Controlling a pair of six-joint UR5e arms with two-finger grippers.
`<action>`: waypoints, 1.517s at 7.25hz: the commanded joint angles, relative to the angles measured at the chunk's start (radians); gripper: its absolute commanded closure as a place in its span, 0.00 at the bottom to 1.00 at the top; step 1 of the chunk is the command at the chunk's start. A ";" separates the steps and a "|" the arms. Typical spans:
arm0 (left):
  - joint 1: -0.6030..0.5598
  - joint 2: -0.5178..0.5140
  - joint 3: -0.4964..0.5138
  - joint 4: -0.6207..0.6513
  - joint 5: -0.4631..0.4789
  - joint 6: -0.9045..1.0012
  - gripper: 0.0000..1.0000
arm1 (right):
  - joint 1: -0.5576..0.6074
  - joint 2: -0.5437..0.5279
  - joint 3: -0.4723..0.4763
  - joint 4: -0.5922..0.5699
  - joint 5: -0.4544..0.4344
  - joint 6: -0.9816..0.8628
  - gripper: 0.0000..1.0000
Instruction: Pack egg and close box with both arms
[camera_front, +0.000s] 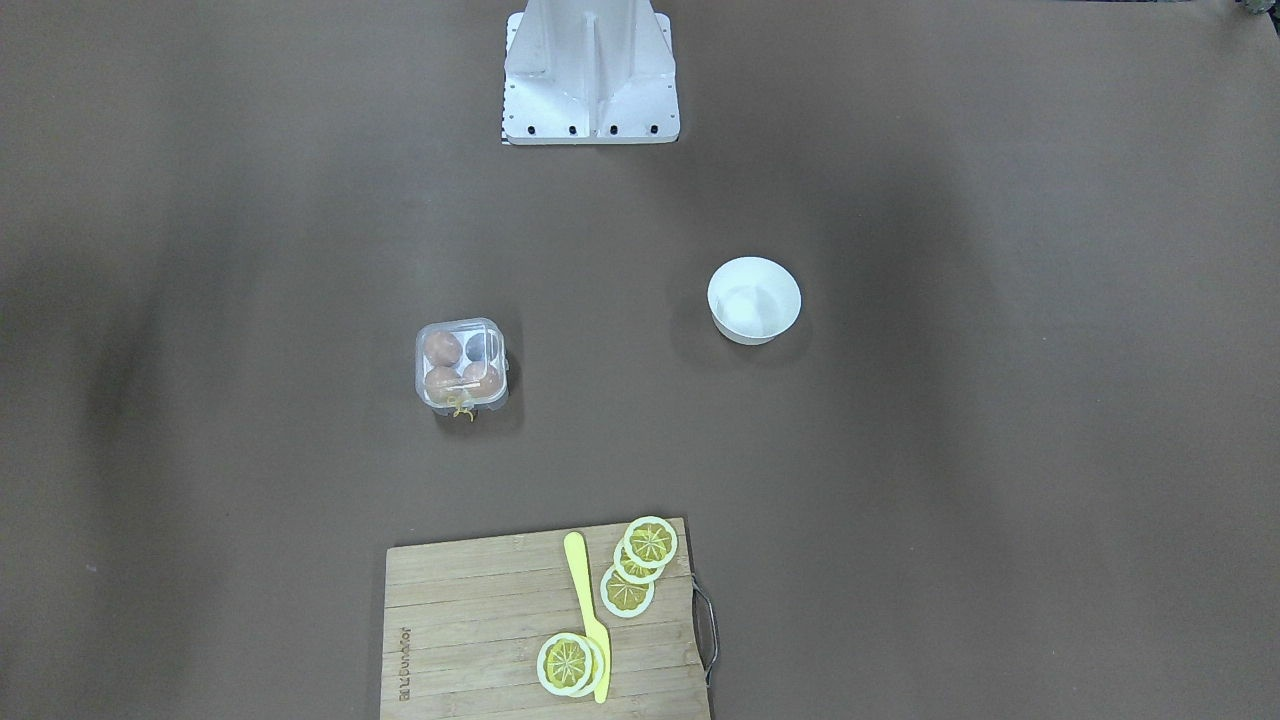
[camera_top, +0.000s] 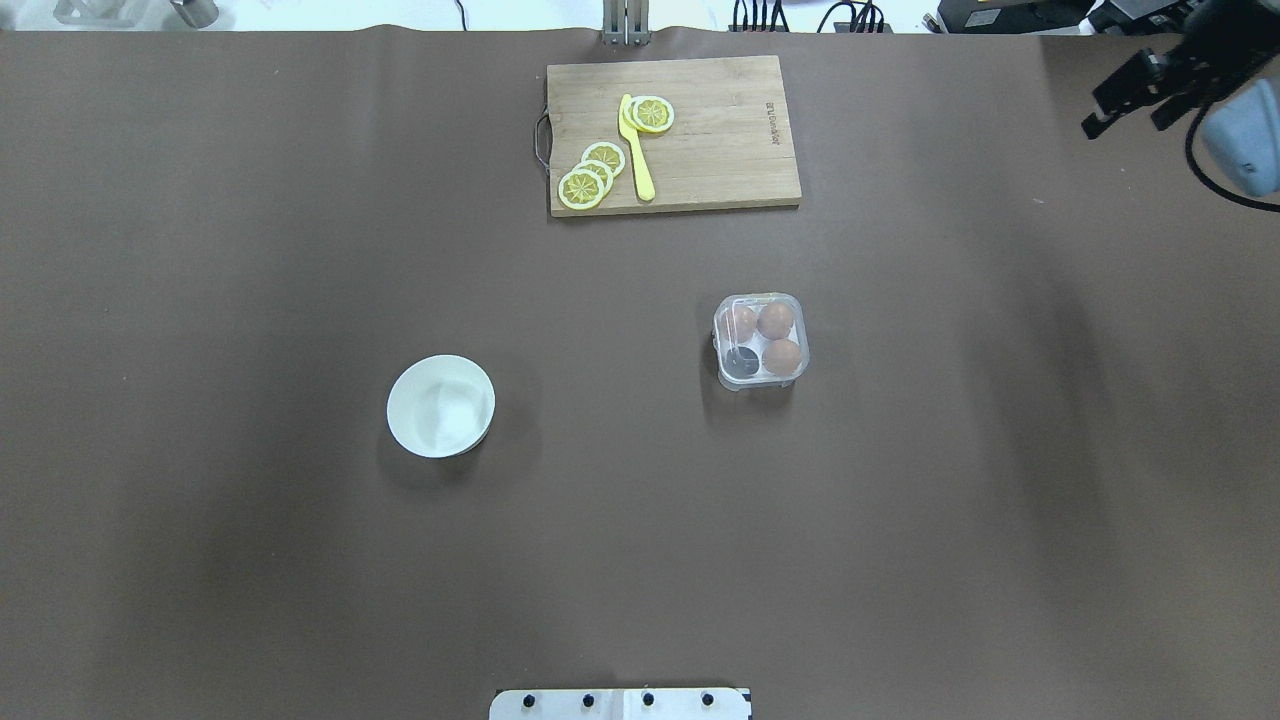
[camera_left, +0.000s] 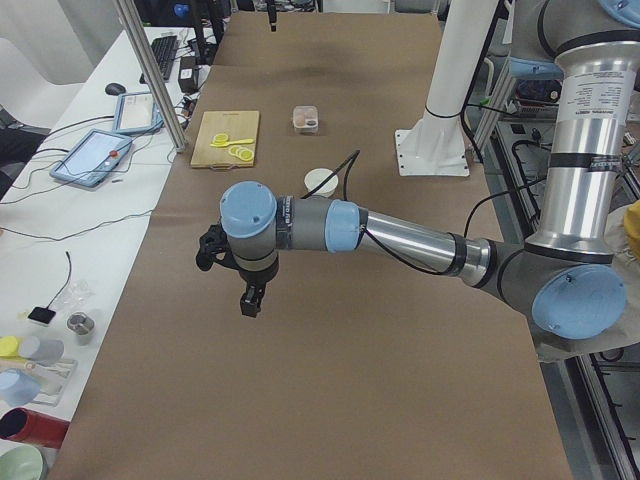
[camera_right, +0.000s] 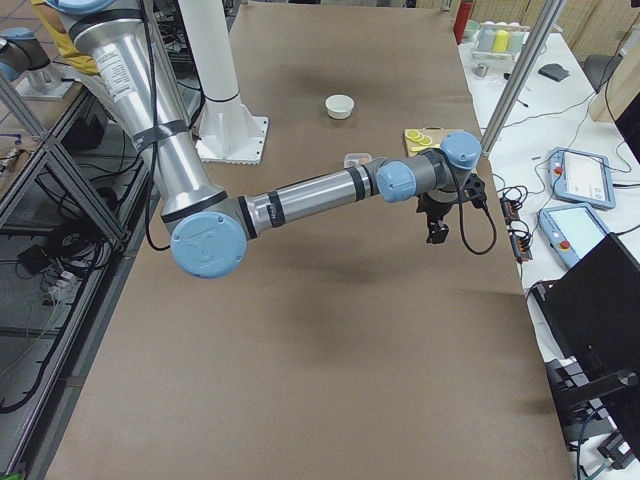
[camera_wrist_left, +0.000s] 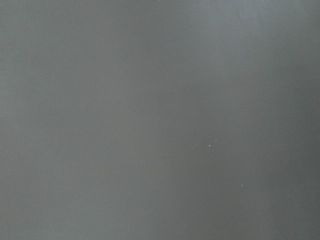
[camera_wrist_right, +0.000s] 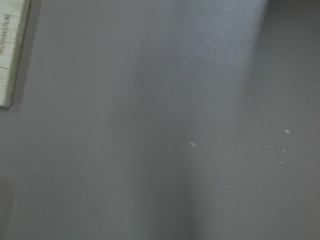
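Observation:
The clear box (camera_top: 761, 340) sits mid-table, right of centre; it also shows in the front view (camera_front: 461, 365). It holds three light-brown eggs (camera_top: 776, 320), and one cell looks dark and empty. The lid seems to lie over the tray. A yellow string (camera_front: 462, 408) hangs at its front. My right gripper (camera_top: 1125, 120) hovers high at the far right edge with its fingers apart, empty, far from the box; it also shows in the right side view (camera_right: 437, 232). My left gripper (camera_left: 250, 298) hangs over bare table, empty, seen only in the left side view, so I cannot tell whether it is open or closed.
A white bowl (camera_top: 441, 405) stands left of centre. A wooden cutting board (camera_top: 673, 135) with lemon slices (camera_top: 592, 176) and a yellow knife (camera_top: 635, 150) lies at the far edge. The white robot base (camera_front: 590, 75) is at the near edge. The board's corner (camera_wrist_right: 7, 50) shows in the right wrist view.

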 joint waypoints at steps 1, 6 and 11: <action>-0.025 0.013 0.024 -0.037 0.000 0.002 0.03 | 0.090 -0.100 0.002 -0.003 -0.019 -0.141 0.00; -0.039 0.165 0.053 -0.161 -0.011 0.026 0.02 | 0.121 -0.145 0.014 -0.030 -0.081 -0.144 0.00; -0.033 0.100 0.163 -0.160 0.141 -0.185 0.02 | 0.119 -0.160 0.011 -0.030 -0.084 -0.144 0.00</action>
